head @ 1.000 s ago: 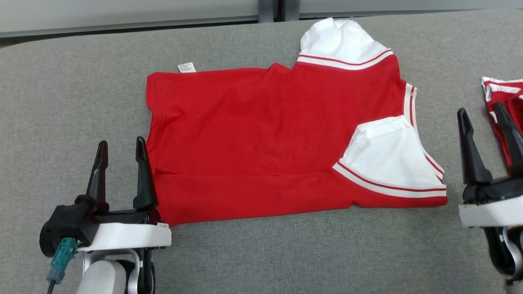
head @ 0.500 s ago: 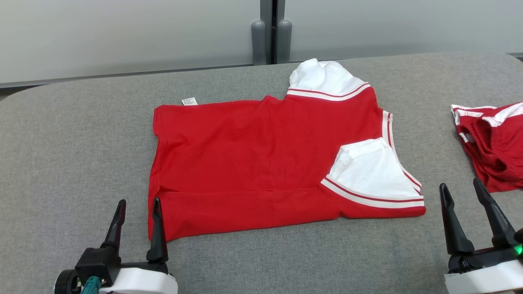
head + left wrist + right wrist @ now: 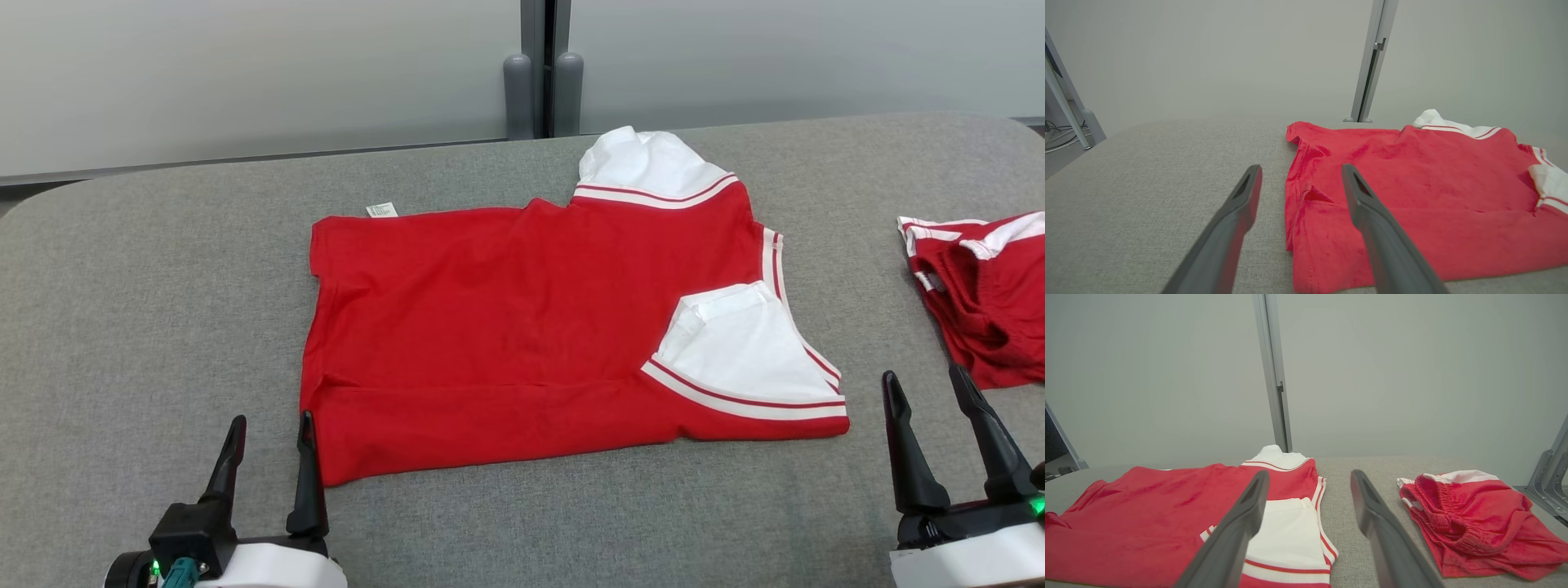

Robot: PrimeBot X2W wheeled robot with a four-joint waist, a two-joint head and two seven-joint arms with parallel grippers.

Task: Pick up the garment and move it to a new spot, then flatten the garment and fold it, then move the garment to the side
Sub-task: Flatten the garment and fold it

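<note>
One red garment (image 3: 506, 327) lies flat at the middle of the grey table (image 3: 163, 286). Its long axis runs left to right, hem toward the robot's left and white sleeves toward its right. The left gripper (image 3: 271, 418) and right gripper (image 3: 922, 372) have drawn back from its ends, jaws apart and empty. Judgement: flattening or one fold is finished.

One red shirt (image 3: 506, 327), one pair of red shorts (image 3: 988, 310), one worktop (image 3: 147, 327), and two claws: left claw (image 3: 273, 418), right claw (image 3: 923, 373).
</note>
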